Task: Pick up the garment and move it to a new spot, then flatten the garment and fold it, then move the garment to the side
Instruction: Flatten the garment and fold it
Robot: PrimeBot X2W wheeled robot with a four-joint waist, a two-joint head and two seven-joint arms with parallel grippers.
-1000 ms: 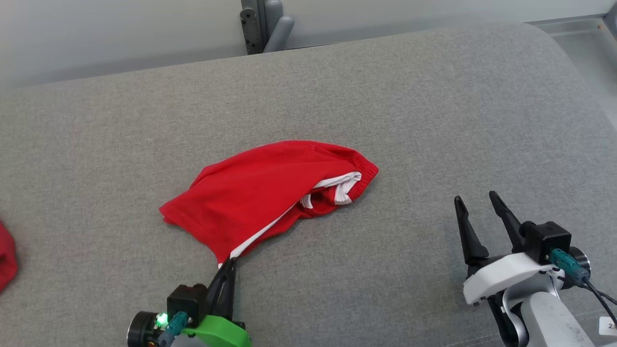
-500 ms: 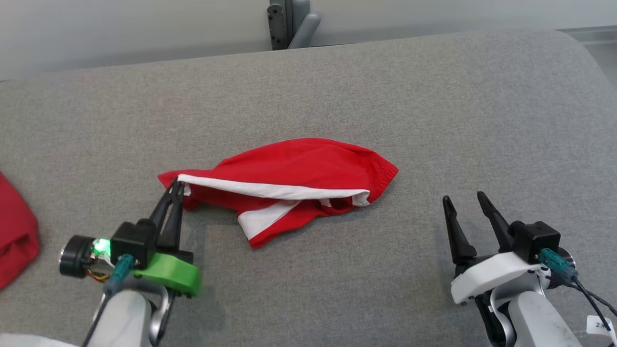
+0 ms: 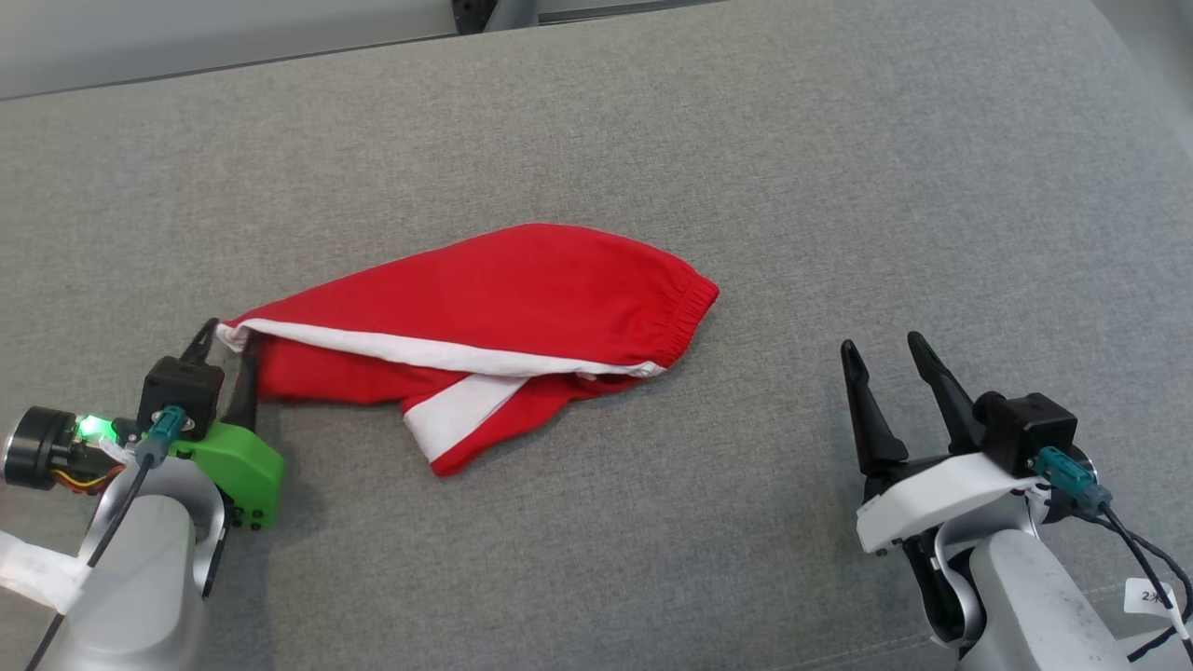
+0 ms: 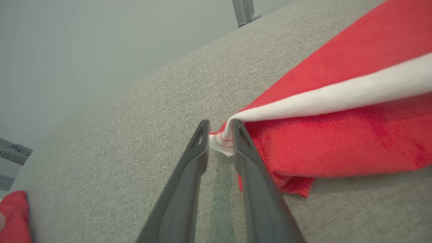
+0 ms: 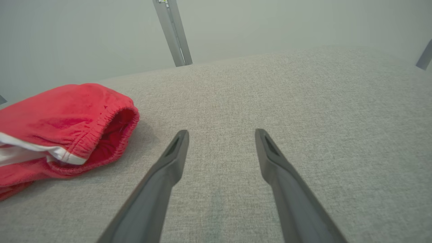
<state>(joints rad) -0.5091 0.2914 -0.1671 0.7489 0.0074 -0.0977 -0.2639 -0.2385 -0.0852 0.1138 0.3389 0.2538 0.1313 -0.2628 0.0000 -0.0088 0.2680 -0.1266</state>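
The left gripper has its jaws slightly apart around the white-trimmed corner of the red shorts; I can't tell whether it's pinching. If that corner slips out, the lifted edge could flop down doubled. The right gripper hangs wide open, empty. The shorts lie mid-counter, long axis left to right, waistband toward the right gripper.

White tag below right gripper, by cable: starts "2", rest illegible. No other text, brand or sign readable.
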